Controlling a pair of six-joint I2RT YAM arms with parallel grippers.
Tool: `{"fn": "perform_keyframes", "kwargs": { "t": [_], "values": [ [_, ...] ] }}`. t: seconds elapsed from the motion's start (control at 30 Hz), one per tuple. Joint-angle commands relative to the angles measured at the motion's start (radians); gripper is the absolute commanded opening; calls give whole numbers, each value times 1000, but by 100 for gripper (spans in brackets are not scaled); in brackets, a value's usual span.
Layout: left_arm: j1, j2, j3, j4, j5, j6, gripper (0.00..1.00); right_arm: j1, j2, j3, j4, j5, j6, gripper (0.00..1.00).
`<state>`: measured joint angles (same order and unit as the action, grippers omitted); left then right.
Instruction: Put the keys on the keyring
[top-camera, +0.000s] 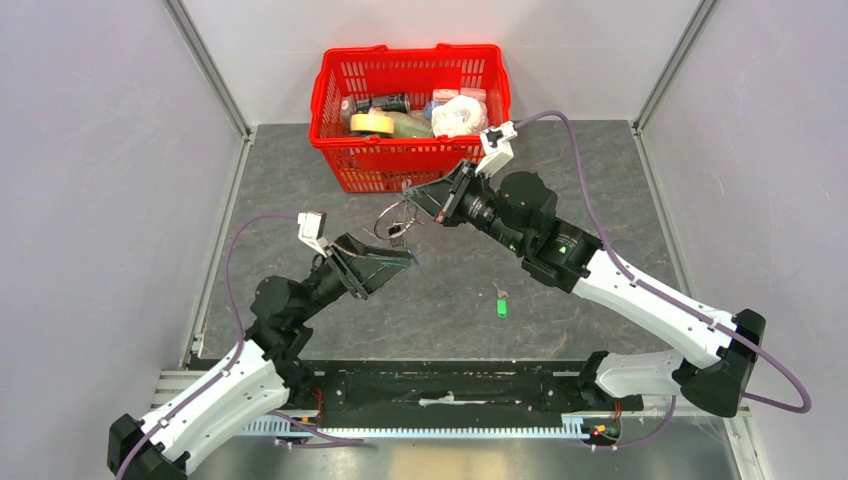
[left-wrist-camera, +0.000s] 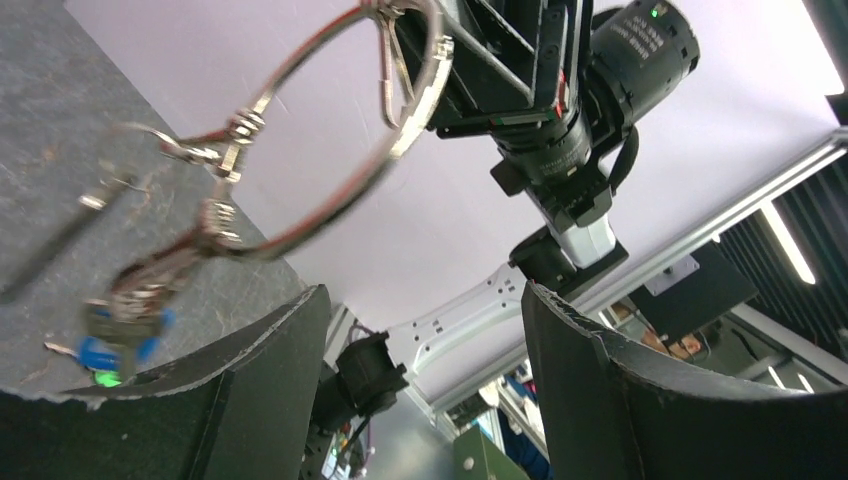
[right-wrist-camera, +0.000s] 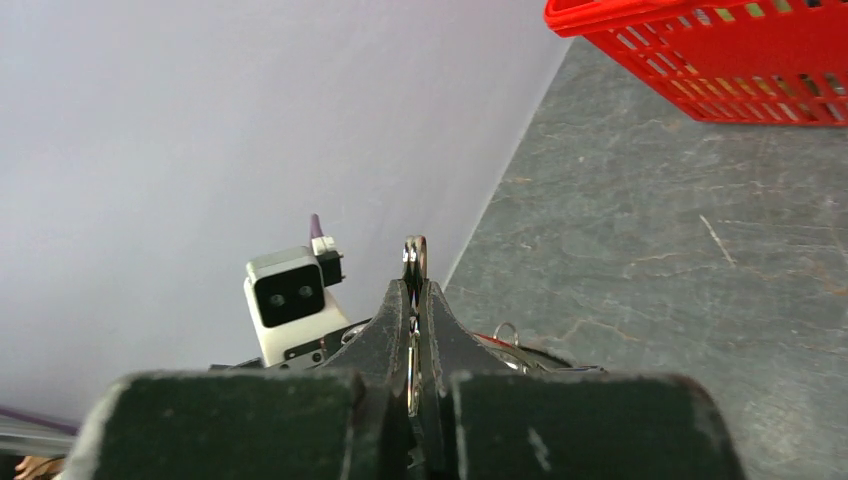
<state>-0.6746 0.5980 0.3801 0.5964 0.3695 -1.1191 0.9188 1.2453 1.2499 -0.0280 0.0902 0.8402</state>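
My right gripper (top-camera: 420, 196) is shut on the keyring (top-camera: 393, 214), a thin silvery wire ring held in the air in front of the basket. In the right wrist view the ring (right-wrist-camera: 413, 250) sticks up edge-on between the pressed fingers. In the left wrist view the ring (left-wrist-camera: 428, 75) hangs close above, with small silvery keys (left-wrist-camera: 140, 290) dangling from it. My left gripper (top-camera: 396, 259) is open and empty just below the ring, its fingers (left-wrist-camera: 270, 370) wide apart. The blue key (left-wrist-camera: 95, 352) shows by the dangling cluster; I cannot tell if it hangs on the ring. The green key (top-camera: 500, 304) lies on the table.
A red basket (top-camera: 400, 170) with tape, bottles and a white bag stands at the back middle; its corner shows in the right wrist view (right-wrist-camera: 740, 60). Grey walls stand on both sides. A black rail (top-camera: 450, 390) runs along the near edge.
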Motion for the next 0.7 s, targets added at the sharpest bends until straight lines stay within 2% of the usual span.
{"fn": "perform_keyframes", "kwargs": {
  "t": [0.0, 0.2, 0.67],
  "values": [
    [-3, -47, -23, 79, -126, -36, 77, 3, -4, 12, 117, -26, 84, 0],
    [-3, -58, -43, 135, -177, -55, 77, 6, -17, -10, 140, -49, 107, 0],
    [-3, 22, -46, 249, -218, -128, 76, 44, 0, -26, 185, -52, 106, 0]
  ]
}}
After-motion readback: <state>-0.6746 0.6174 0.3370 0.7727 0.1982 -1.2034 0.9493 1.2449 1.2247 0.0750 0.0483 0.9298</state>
